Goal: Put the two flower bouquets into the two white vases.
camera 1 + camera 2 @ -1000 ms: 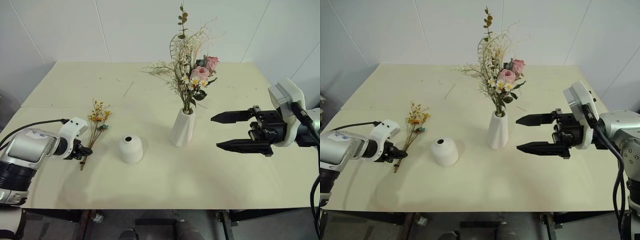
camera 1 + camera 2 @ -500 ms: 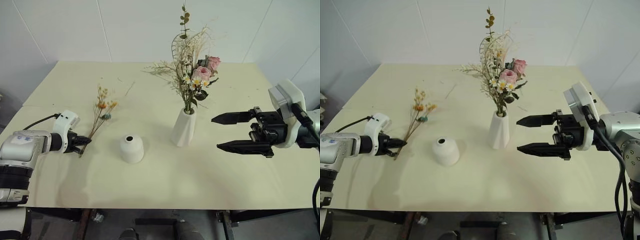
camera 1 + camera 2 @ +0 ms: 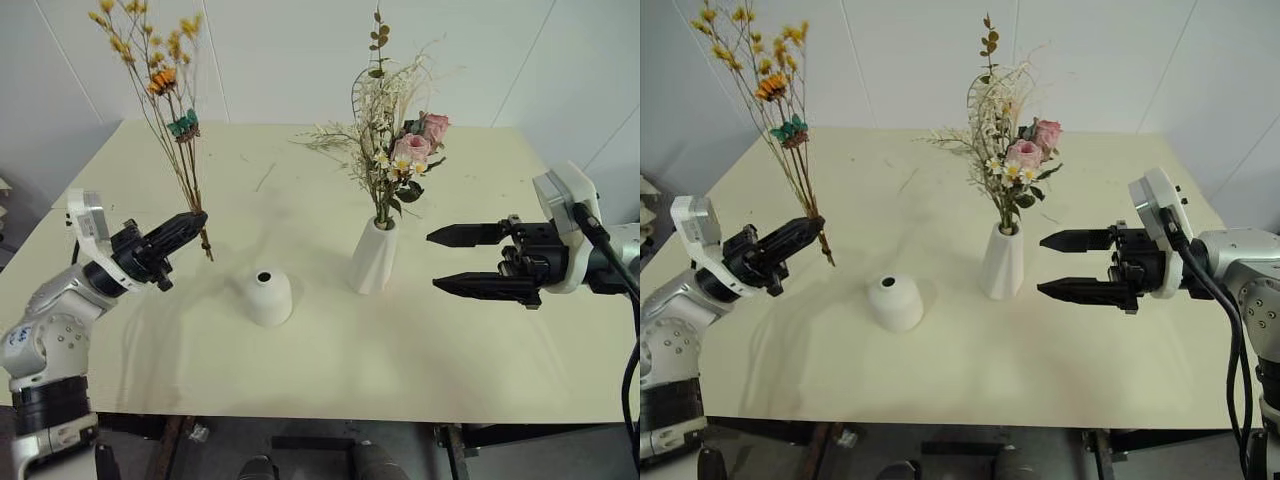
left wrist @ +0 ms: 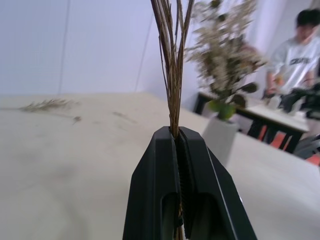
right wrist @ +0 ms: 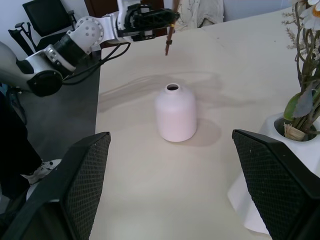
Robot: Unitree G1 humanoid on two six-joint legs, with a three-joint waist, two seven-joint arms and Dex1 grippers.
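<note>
My left gripper [image 3: 194, 220] is shut on the thin stems of the small yellow-orange sprig [image 3: 163, 85], which stands upright in the air above the table's left side, its cut ends [image 3: 208, 253] hanging below the fingers. In the left wrist view the stems [image 4: 172, 75] rise from between the closed fingers. The short squat white vase [image 3: 268, 297] stands to the right of that gripper, its hole facing up. The large pink-rose bouquet [image 3: 395, 150] sits in the tall white vase [image 3: 374, 257] at centre. My right gripper [image 3: 433, 260] hovers open to the right of the tall vase, pointing at it.
The cream table [image 3: 330, 380] has loose dried twigs [image 3: 258, 177] lying near its far side. A white wall stands behind the table. In the left wrist view a seated person [image 4: 296, 47] shows at another table in the background.
My left gripper closed on the sprig's stems and lifted it off the table, swinging it upright and a little toward the short vase. The right gripper stayed in place.
</note>
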